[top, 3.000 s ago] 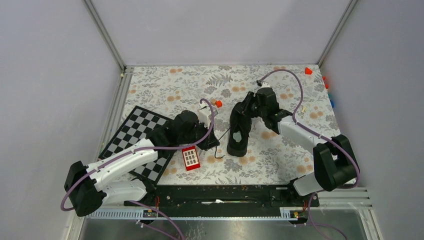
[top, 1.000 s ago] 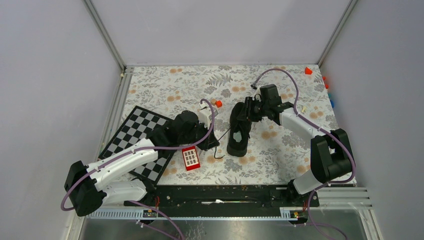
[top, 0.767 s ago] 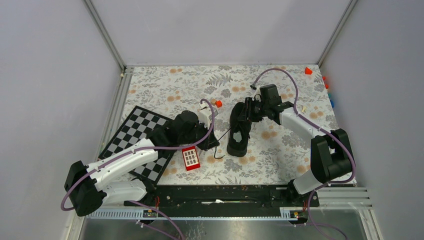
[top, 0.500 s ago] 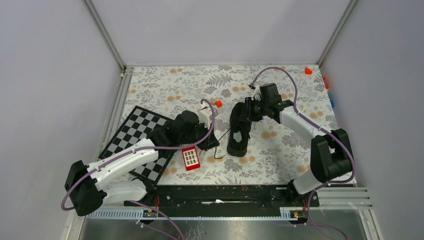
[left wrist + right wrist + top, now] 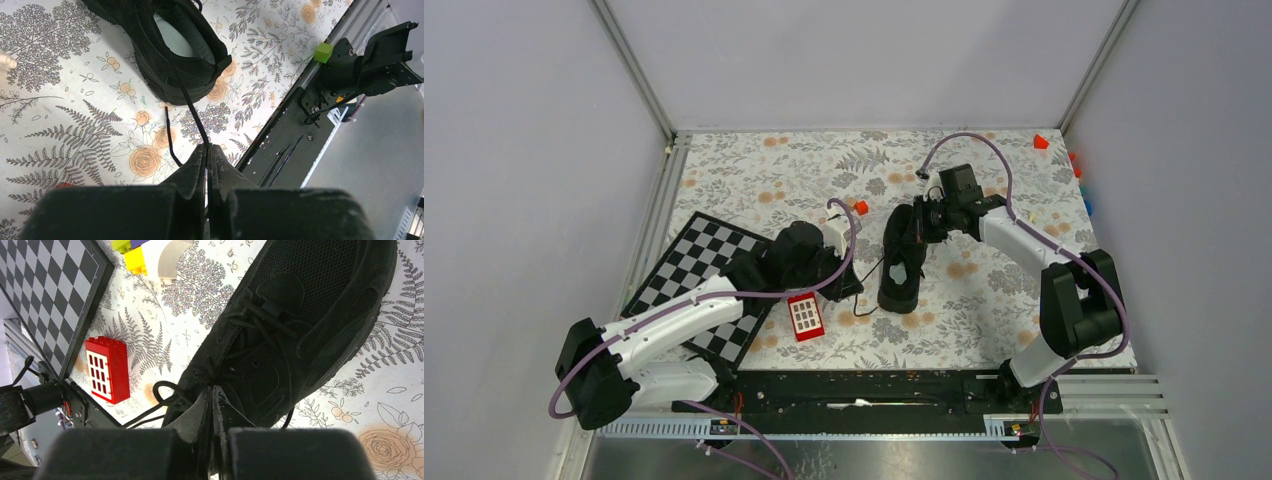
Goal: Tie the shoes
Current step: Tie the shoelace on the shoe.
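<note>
Seen from above, the sneaker lies toe-away on the tabletop between the arms; the left wrist view shows the left gripper, standing apart, pinching its lace; the right wrist view shows the right gripper pressed together against its side.

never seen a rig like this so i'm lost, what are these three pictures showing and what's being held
These are two robot arms bolted to a table, each ending in a two-finger gripper. One picture looks down from above; the other two come from wrist cameras. On the table lie a black shoe, a chessboard and a red block. The left gripper is shut on a lace. The right gripper is shut at the shoe's side; whether it pinches lace is unclear.
</note>
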You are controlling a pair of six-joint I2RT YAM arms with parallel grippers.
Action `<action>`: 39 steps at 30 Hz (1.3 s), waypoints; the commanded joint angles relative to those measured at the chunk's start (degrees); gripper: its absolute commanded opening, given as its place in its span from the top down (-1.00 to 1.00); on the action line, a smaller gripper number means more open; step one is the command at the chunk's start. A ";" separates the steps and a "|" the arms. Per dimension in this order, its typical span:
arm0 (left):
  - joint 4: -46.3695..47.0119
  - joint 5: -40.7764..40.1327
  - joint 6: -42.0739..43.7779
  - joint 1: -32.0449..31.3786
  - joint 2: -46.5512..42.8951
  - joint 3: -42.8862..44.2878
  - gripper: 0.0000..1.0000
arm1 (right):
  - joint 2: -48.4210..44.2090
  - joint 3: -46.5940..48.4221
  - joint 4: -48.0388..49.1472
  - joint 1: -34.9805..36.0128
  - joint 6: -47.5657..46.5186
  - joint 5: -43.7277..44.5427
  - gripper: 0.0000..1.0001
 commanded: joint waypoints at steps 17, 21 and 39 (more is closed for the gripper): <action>1.35 -0.07 0.64 -0.27 -0.56 1.33 1.00 | -5.88 -0.57 9.82 0.40 4.24 5.73 1.00; 1.25 0.07 0.64 -0.23 -0.52 1.24 1.00 | -6.33 -1.41 14.06 0.38 3.83 10.09 1.00; 1.01 0.54 1.10 -0.18 0.04 1.62 1.00 | -10.65 -6.73 20.13 -0.05 2.18 14.17 0.11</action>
